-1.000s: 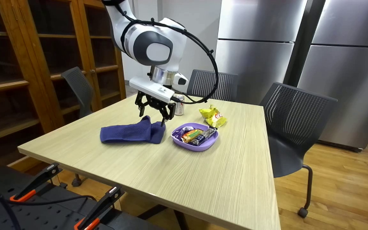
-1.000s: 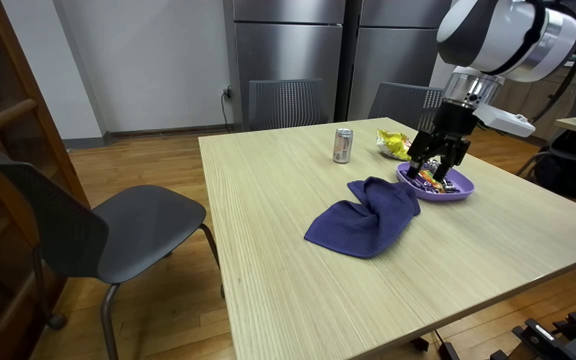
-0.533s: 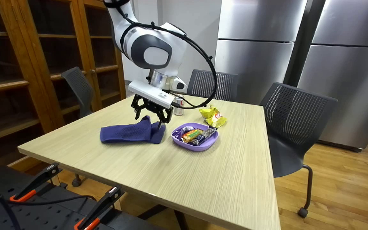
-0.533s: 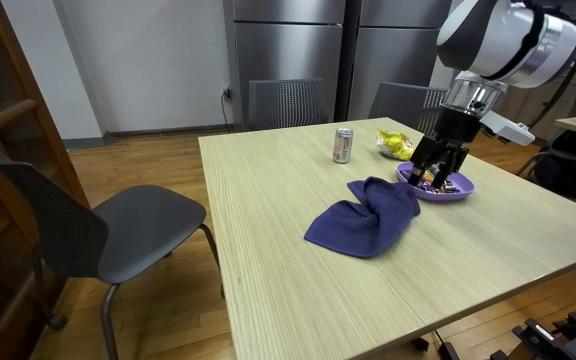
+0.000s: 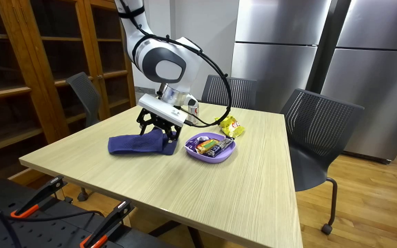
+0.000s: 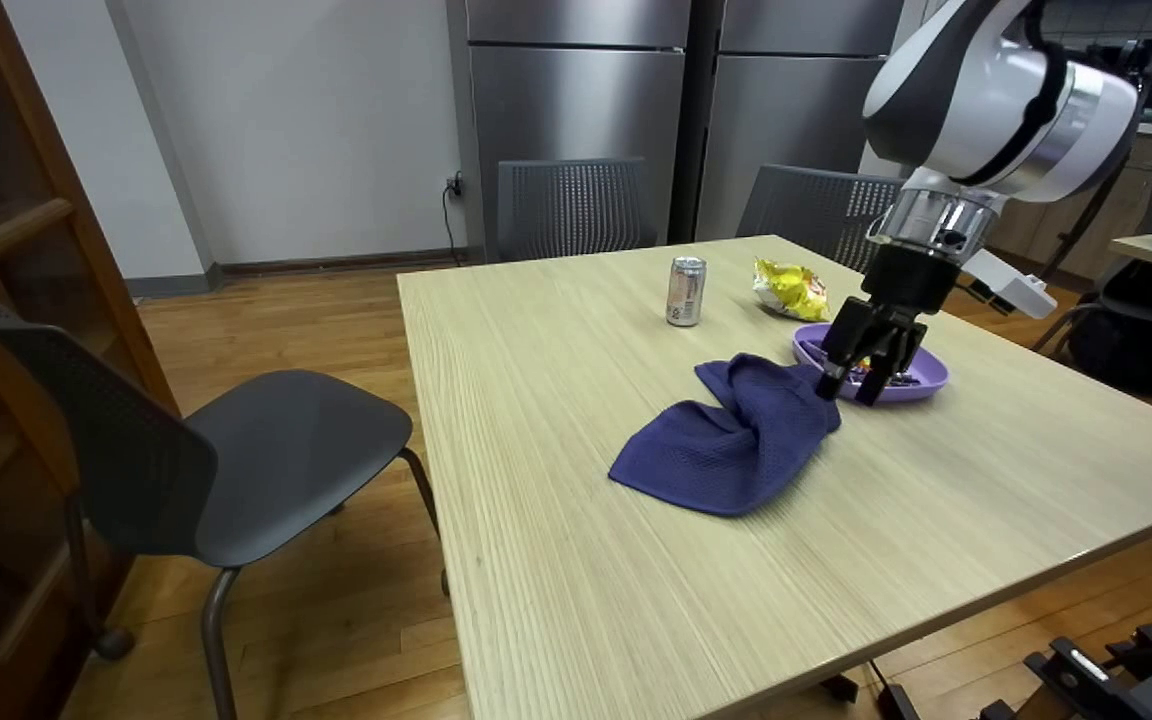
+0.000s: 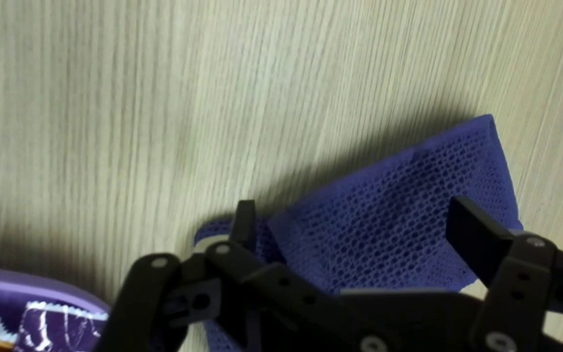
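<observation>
A dark blue cloth (image 5: 131, 144) lies rumpled on the wooden table, in both exterior views, with one raised fold. Just over that fold hangs my gripper (image 5: 156, 136), pointing down and tilted. In the wrist view the gripper (image 7: 352, 212) is open, its fingers (image 7: 477, 234) wide apart, with the cloth (image 7: 384, 234) beneath and between them. Whether the fingertips touch the fabric I cannot tell. Beside the cloth stands a purple plate (image 6: 901, 396) bearing several wrapped snack bars (image 5: 207, 146). Part of its rim (image 7: 32, 282) shows at the wrist view's lower left.
Behind the plate lies a crumpled yellow chip bag (image 6: 791, 290). A silver can (image 6: 686, 292) stands upright farther back, partly hidden by the arm's cable in an exterior view. Grey chairs (image 5: 317, 137) surround the table. Clamps (image 5: 107, 225) sit near its front edge.
My gripper has come down toward the cloth's raised fold, shifting slightly left in an exterior view. Its jaws stay apart. Cloth, plate, can and bag have not moved.
</observation>
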You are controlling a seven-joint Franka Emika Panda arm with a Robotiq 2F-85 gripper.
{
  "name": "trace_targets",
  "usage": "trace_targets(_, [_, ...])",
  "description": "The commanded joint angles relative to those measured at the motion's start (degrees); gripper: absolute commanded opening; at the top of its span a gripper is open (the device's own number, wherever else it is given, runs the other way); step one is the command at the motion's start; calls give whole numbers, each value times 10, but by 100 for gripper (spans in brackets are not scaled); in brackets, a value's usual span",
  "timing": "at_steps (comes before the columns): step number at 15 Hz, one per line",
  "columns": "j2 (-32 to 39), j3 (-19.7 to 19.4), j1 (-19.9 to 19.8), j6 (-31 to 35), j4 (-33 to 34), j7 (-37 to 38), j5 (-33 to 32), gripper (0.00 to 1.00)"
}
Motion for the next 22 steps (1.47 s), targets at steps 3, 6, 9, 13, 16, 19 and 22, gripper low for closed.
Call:
trace_targets(3, [36,10,-13,-29,45,-36,11,100])
trace_targets(6, [53,14,-15,-36,65,-41,13,100])
trace_targets(9, [66,18,-13,-45,83,-46,14,100])
trace_targets(13, [81,27,-11,-52,102,-49,13,100])
trace_targets(16, [89,31,-10,-59,113,-49,11,100])
trace_targets(19, [96,35,-9,-65,123,-49,10,100])
trace_targets(22, [100,35,-8,-69,131,-46,8,100])
